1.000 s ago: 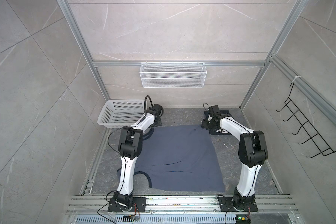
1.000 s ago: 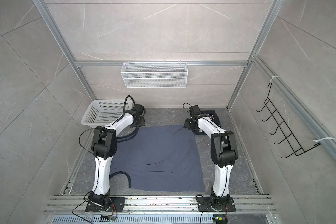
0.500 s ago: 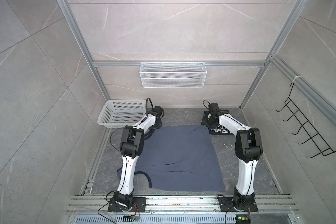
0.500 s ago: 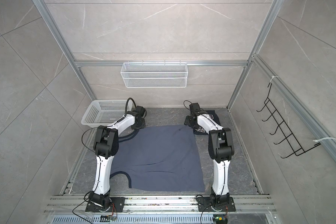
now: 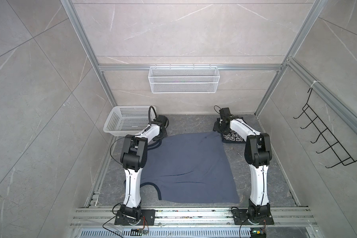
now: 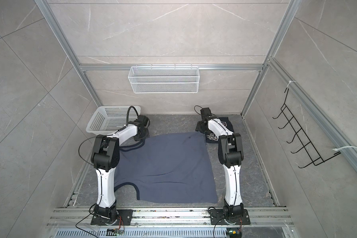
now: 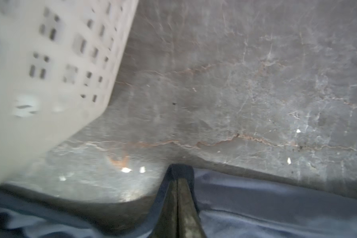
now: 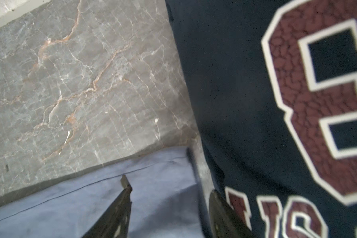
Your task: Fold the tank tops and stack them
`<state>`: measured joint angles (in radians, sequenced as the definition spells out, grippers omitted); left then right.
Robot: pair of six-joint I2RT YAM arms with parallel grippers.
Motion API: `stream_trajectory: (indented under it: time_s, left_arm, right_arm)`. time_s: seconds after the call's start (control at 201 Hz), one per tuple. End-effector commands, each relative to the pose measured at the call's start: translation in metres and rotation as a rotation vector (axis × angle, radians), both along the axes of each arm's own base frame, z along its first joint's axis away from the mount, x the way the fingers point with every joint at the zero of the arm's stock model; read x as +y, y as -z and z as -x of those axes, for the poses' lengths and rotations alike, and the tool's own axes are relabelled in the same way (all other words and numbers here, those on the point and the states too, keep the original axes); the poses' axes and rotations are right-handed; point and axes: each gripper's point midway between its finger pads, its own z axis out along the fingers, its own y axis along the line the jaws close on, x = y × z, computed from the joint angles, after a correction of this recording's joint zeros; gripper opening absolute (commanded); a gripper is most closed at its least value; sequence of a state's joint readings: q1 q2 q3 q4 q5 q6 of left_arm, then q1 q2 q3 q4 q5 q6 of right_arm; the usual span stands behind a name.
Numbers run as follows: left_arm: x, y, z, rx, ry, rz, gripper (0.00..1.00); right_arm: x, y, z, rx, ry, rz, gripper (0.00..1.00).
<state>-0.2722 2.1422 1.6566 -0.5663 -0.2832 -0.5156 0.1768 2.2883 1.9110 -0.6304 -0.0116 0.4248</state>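
Note:
The slate blue-grey tank top [image 5: 186, 164] [image 6: 165, 164] lies spread flat in the middle of the floor in both top views. My left gripper [image 5: 163, 134] [image 7: 177, 179] is down at its far left corner, shut on the dark hem of the cloth [image 7: 256, 206]. The near-black navy tank top [image 5: 233, 138] [image 8: 235, 103] lies folded at the back right, its red and white print facing up. My right gripper [image 5: 216, 129] [image 8: 169, 189] is open over the blue-grey top's far right corner [image 8: 91, 202], one finger [image 8: 214, 193] next to the navy top's edge.
A white perforated basket [image 5: 128, 120] [image 7: 39, 61] stands at the back left, close beside my left gripper. A wire basket [image 5: 183, 79] hangs on the back wall. A black hook rack [image 5: 328, 140] is on the right wall. Metal rails run along the front.
My left gripper has gone from open to shut on the blue-grey top's far left corner. The right arm's elbow has swung inward while its gripper stayed near the far right corner.

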Motion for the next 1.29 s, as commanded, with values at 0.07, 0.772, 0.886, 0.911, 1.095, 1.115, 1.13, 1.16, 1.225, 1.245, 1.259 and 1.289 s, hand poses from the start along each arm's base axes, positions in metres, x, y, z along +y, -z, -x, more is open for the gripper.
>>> stream_trajectory:
  time_s: [0.07,0.772,0.886,0.911,1.095,1.115,1.13,1.16,1.225,1.245,1.259,1.289]
  left_arm:
    - [0.001,-0.048,-0.02,-0.142,-0.004,0.044,0.0]
    - [0.001,-0.049,-0.022,-0.154,0.002,0.087,0.0]
    - [0.001,-0.057,-0.021,-0.177,0.011,0.102,0.0]
    - [0.001,-0.059,-0.02,-0.18,0.013,0.104,0.0]
    - [0.004,-0.078,-0.011,-0.23,0.015,0.12,0.0]
    - [0.005,-0.081,-0.01,-0.237,0.012,0.122,0.0]
    - [0.005,-0.082,-0.009,-0.24,0.011,0.124,0.0]
    - [0.007,-0.085,-0.008,-0.25,0.007,0.13,0.0]
    - [0.008,-0.091,-0.006,-0.268,0.008,0.144,0.0]
    - [0.007,-0.092,-0.005,-0.27,0.011,0.148,0.0]
    - [0.007,-0.092,-0.005,-0.27,0.014,0.149,0.0]
    - [0.006,-0.094,-0.005,-0.271,0.019,0.155,0.0]
  right_arm:
    - [0.01,0.015,-0.006,0.038,-0.049,-0.031,0.59]
    - [0.021,0.025,-0.028,0.051,-0.061,-0.046,0.11]
    - [0.015,0.005,-0.028,0.009,-0.052,-0.024,0.0]
    - [0.014,0.0,-0.028,-0.001,-0.05,-0.021,0.0]
    - [-0.002,-0.036,-0.025,-0.092,-0.009,-0.021,0.0]
    - [-0.006,-0.04,-0.025,-0.105,0.0,-0.024,0.0]
    - [-0.007,-0.041,-0.025,-0.109,0.003,-0.026,0.0]
    - [-0.011,-0.045,-0.024,-0.121,0.013,-0.03,0.0]
    - [-0.014,-0.049,-0.023,-0.128,0.013,-0.046,0.0]
    - [-0.013,-0.05,-0.023,-0.128,0.009,-0.054,0.0]
    - [-0.012,-0.051,-0.023,-0.13,0.005,-0.06,0.0]
    - [-0.01,-0.052,-0.022,-0.128,-0.003,-0.069,0.0]
